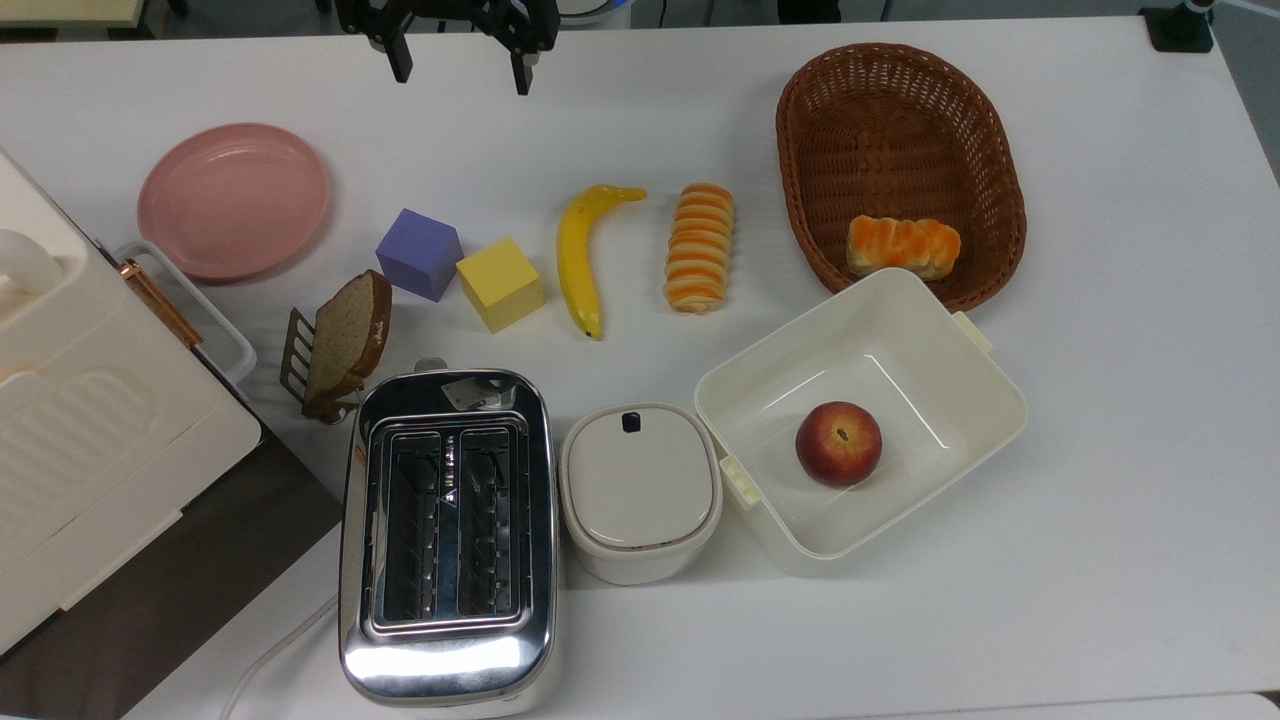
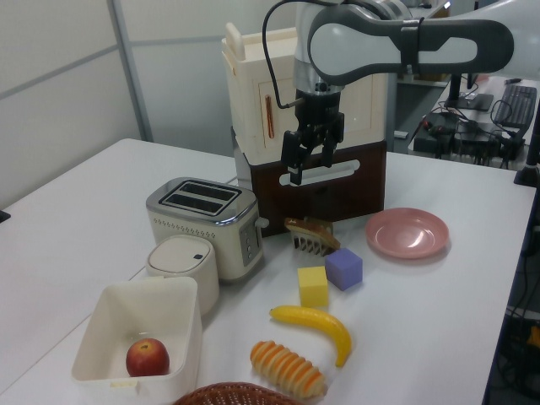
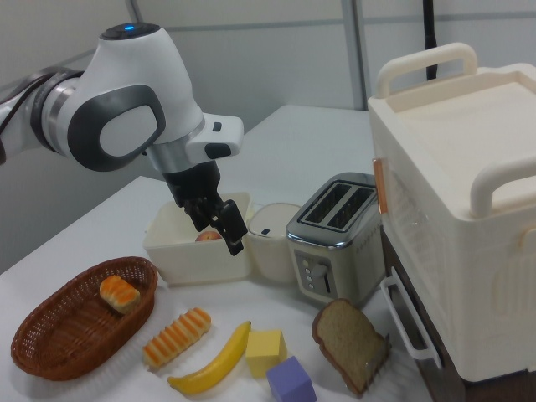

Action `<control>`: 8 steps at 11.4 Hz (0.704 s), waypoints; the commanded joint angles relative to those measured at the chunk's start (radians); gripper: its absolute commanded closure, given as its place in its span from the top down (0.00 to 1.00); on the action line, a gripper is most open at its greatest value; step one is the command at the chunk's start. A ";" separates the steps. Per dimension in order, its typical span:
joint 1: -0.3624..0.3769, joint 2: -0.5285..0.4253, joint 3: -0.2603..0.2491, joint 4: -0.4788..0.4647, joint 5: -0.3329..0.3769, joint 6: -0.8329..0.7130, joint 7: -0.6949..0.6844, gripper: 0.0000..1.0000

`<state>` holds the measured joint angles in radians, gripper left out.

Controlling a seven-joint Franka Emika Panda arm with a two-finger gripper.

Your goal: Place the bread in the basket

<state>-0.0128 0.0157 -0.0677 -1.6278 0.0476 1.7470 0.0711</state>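
Bread [image 1: 699,247]: one striped roll beside one banana [image 1: 582,254].

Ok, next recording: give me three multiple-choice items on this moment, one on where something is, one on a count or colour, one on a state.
1. Where does the striped bread lie?
A. in the basket
B. on the table between the banana and the basket
C. on the pink plate

2. How many foam cubes are on the table?
A. one
B. two
C. four

3. What is the gripper doing?
A. open, holding nothing
B. shut on the bread
C. shut on the banana

Key: 1 B, it sits right of the banana and left of the basket in the top view; 2 B, a purple cube and a yellow cube; 3 A, fingers apart above the table.
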 commanded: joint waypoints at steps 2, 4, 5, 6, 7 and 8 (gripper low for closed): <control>0.014 -0.003 -0.050 0.006 0.037 -0.018 -0.103 1.00; 0.014 -0.003 -0.049 0.017 0.054 -0.032 -0.116 1.00; 0.014 -0.002 -0.049 0.017 0.048 -0.032 -0.113 1.00; 0.016 -0.002 -0.049 0.017 0.048 -0.030 -0.106 1.00; 0.016 -0.002 -0.049 0.017 0.048 -0.030 -0.106 1.00; 0.014 -0.002 -0.049 0.017 0.048 -0.030 -0.108 1.00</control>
<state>-0.0104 0.0156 -0.1052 -1.6248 0.0800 1.7453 -0.0208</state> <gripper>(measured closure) 0.000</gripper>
